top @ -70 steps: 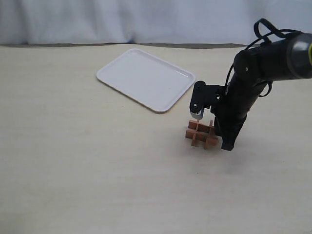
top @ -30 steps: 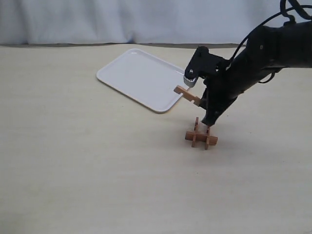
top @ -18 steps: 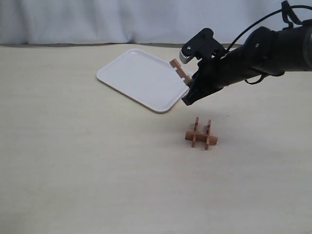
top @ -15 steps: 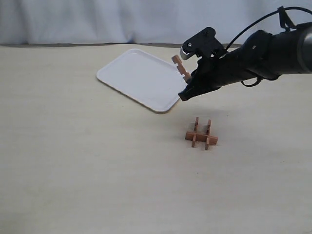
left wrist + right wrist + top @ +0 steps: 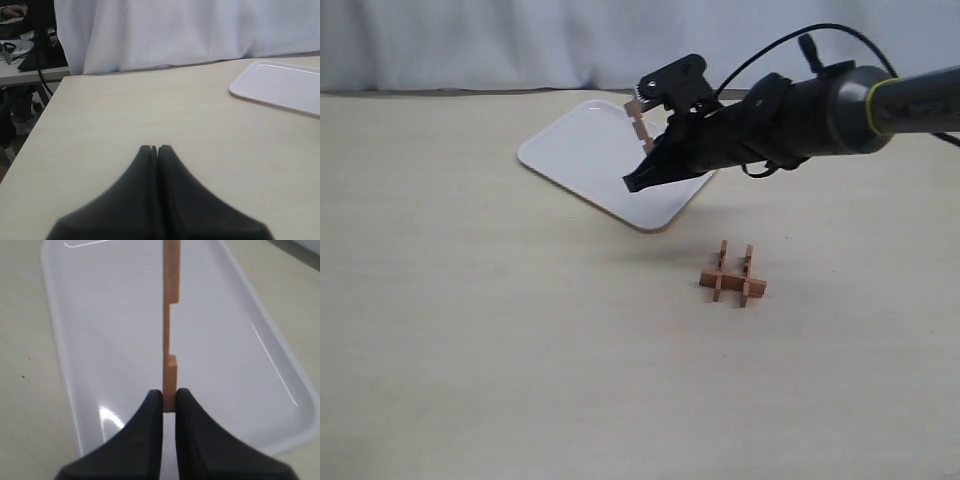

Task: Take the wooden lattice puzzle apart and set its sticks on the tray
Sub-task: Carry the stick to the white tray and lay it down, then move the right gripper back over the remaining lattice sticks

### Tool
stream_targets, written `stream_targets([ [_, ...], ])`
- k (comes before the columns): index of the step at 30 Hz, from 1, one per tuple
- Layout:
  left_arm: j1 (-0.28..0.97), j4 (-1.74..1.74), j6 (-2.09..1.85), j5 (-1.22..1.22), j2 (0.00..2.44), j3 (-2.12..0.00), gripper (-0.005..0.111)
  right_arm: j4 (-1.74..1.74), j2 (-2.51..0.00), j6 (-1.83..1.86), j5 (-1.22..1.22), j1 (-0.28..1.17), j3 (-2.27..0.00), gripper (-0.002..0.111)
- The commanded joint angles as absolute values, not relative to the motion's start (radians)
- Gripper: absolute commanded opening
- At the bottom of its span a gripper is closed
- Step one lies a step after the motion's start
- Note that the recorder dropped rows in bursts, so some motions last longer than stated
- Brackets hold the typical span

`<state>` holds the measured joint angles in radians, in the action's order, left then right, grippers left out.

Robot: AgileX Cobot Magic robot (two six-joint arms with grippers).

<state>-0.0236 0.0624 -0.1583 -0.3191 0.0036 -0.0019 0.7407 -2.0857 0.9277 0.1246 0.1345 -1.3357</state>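
Observation:
The wooden lattice puzzle (image 5: 732,276) lies on the table right of centre, a small reddish-brown hash of crossed sticks. Up over the white tray (image 5: 580,150) my right gripper (image 5: 650,135) is shut on one notched stick (image 5: 640,120), held above the tray's near right part. In the right wrist view that stick (image 5: 170,315) stands between the black fingertips (image 5: 155,402) with the tray (image 5: 100,340) below it. My left gripper (image 5: 154,149) is shut on nothing and hangs over bare table; it does not show in the exterior view.
The tray's corner (image 5: 280,85) shows at the side of the left wrist view. A white curtain (image 5: 570,40) backs the table. The table's edge (image 5: 35,130) with clutter beyond it appears in the left wrist view.
My right gripper pulled one stick off the puzzle, lifted it and carried it left, from beside the puzzle to above the tray. The puzzle stays in place with fewer sticks.

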Motion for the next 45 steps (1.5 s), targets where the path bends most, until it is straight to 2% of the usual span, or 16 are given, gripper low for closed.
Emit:
stream_targets([
  [1,-0.023,0.060,-0.159,-0.309,0.000,0.000,0.000,0.747,-2.131,0.998,0.055,0.189,-1.377,0.004],
  [6,-0.023,0.062,-0.159,-0.309,0.000,0.000,0.000,0.747,-2.149,1.007,-0.046,0.207,-1.384,0.005],
  [13,-0.023,0.060,-0.159,-0.309,0.000,0.000,0.000,0.747,-2.149,0.897,0.032,0.207,-1.384,0.005],
  [22,-0.023,0.060,-0.159,-0.309,0.000,0.000,0.000,0.747,-2.149,0.890,-0.031,0.207,-1.384,0.005],
  [24,-0.023,0.060,-0.159,-0.309,0.000,0.000,0.000,0.747,-2.149,0.890,-0.031,0.207,-1.384,0.009],
  [30,-0.023,0.060,-0.159,-0.309,0.000,0.000,0.000,0.747,-2.149,0.834,-0.088,0.207,-1.384,0.039],
  [32,-0.023,0.060,-0.159,-0.309,0.000,0.000,0.000,0.747,-2.149,0.823,-0.066,0.207,-1.384,0.045],
  [39,-0.023,0.060,-0.159,-0.309,0.000,0.000,0.000,0.724,-2.025,0.912,0.163,0.207,-1.384,0.045],
  [45,-0.023,0.060,-0.159,-0.309,0.000,0.000,0.000,0.326,-1.867,0.775,0.483,0.207,-1.384,0.045],
])
